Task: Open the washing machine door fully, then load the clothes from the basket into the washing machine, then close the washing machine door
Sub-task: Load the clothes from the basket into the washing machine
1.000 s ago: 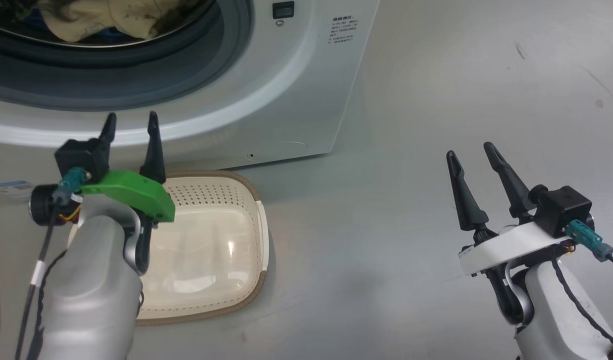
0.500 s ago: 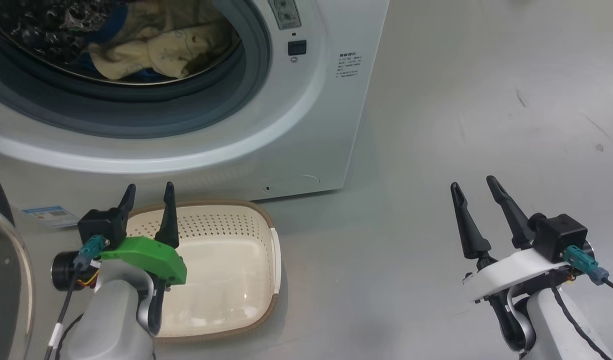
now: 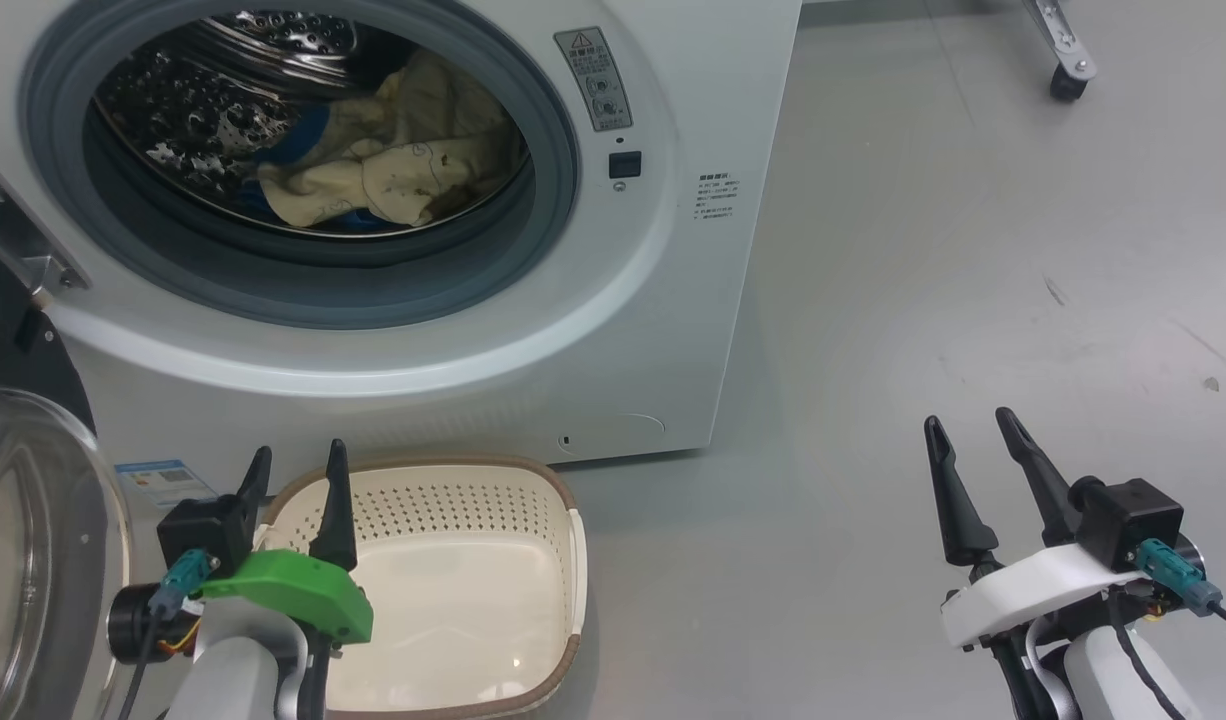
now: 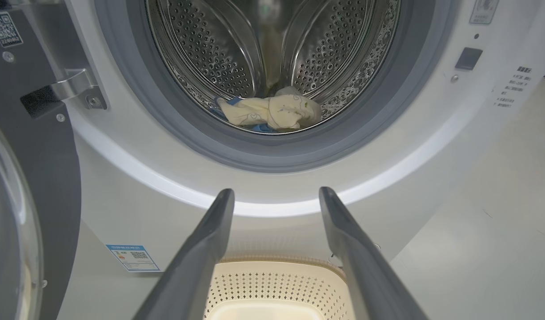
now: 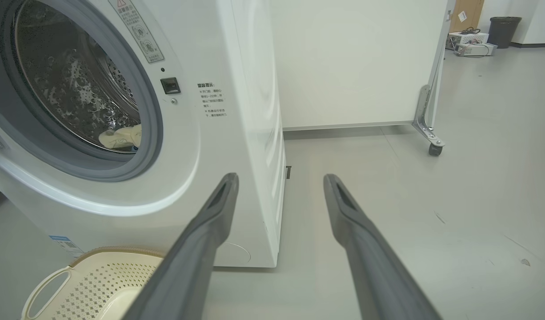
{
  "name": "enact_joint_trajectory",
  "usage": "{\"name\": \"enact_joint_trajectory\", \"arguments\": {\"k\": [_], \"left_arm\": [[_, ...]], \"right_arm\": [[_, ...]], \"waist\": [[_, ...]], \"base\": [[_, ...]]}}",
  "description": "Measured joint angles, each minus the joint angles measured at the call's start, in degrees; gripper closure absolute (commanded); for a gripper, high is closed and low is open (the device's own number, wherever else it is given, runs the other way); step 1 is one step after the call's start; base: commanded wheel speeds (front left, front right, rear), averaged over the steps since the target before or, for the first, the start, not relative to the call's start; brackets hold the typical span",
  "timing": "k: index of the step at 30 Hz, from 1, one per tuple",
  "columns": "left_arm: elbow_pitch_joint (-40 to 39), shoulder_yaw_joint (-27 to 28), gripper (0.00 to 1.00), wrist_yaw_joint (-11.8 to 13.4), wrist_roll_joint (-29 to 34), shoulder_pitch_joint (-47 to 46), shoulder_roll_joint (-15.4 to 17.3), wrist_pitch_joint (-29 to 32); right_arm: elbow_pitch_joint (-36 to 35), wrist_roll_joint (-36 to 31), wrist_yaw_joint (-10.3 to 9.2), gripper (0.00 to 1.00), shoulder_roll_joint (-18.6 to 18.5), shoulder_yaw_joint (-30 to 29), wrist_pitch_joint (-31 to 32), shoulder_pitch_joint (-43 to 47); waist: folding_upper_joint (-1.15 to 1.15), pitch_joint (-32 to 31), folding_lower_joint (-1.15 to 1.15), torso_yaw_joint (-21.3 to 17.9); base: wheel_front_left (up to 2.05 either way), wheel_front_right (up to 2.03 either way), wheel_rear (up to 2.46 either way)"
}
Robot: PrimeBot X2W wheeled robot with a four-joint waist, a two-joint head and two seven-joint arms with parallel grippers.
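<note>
Head view: washing machine [image 3: 673, 300] stands open, with crumpled cream-yellow clothes [image 3: 393, 170] inside the perforated steel drum. The washing machine door [image 3: 33, 560] is swung out at the left, its glass bulging. The perforated plastic basket [image 3: 453, 590] sits against the machine's front. Left gripper [image 3: 299, 452] is over the basket's rim and right gripper [image 3: 969, 418] over grey floor, both with fingers apart.
Left wrist view: a grey rubber seal [image 4: 174, 120] rings the drum mouth.
Right wrist view: a castored white panel [image 5: 357, 62] stands behind the machine.
</note>
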Motion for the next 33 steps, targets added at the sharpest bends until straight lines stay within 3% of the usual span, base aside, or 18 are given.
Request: {"name": "enact_joint_trajectory", "arguments": {"k": [12,33], "left_arm": [[-2.6,0.8,0.00,0.0,-0.7,6.2,0.0,0.0],[-9.0,2.3,0.00,-0.1,-1.0,12.1,0.0,0.0]], "right_arm": [[0.3,0.0,0.00,0.00,0.2,0.9,0.0,3.1],[-0.5,0.1,0.00,0.00,-0.5,0.4,0.0,4.3]], "waist": [[0.00,-5.2,0.00,0.8],[0.00,-7.2,0.00,0.9]], "base": [[0.00,0.00,0.00],[0.00,0.00,0.00]]}}
